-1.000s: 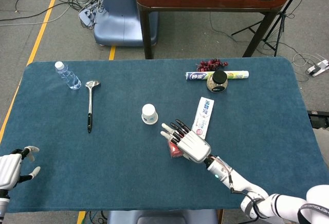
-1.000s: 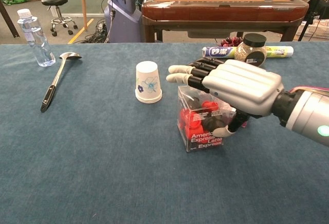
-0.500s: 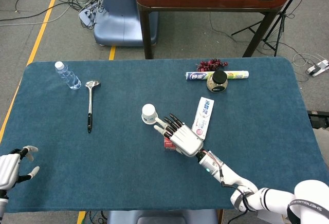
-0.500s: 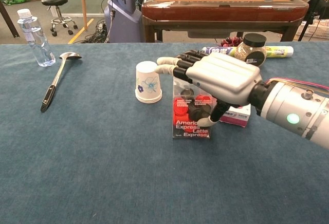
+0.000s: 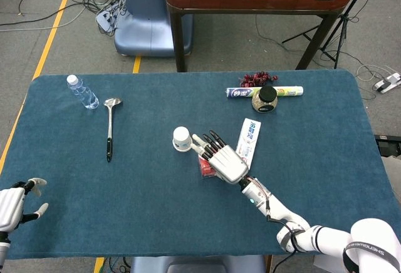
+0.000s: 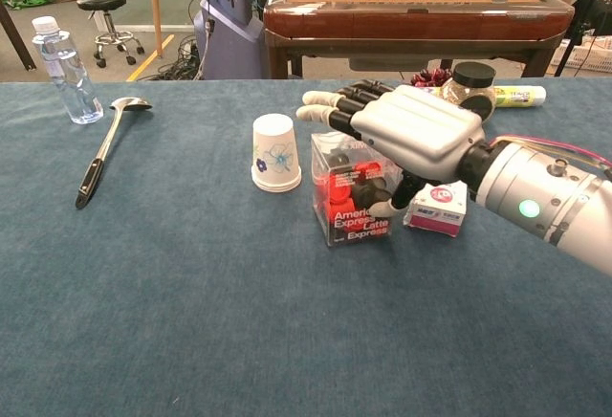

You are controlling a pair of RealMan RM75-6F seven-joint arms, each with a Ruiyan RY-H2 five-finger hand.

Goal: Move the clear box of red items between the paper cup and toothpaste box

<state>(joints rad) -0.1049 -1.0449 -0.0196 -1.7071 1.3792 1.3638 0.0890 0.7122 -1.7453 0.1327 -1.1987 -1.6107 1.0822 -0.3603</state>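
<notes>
Since a second ago the right hand (image 6: 406,135) has pushed the clear box (image 6: 350,202) forward and toward the paper cup (image 6: 275,153), so the box now sits on the blue table (image 6: 172,302) in the gap between the cup and the toothpaste box (image 6: 435,208), a little nearer the robot than the cup. That hand lies over the top of the box with its fingers stretched past it toward the cup and its thumb against the box's near front face, so it pushes the box without holding it; whether the base is fully resting on the cloth I cannot tell. Far off at the near left edge, the left hand (image 5: 15,204) is empty with fingers apart. As I judge it, the risk lies in drawing the hand away: the outstretched fingers are close to the light cup and could knock it over, and a dragging thumb could tip the box or nudge the toothpaste box. Its walls are transparent, showing red and dark pieces inside, with white lettering on a red label across the front
</notes>
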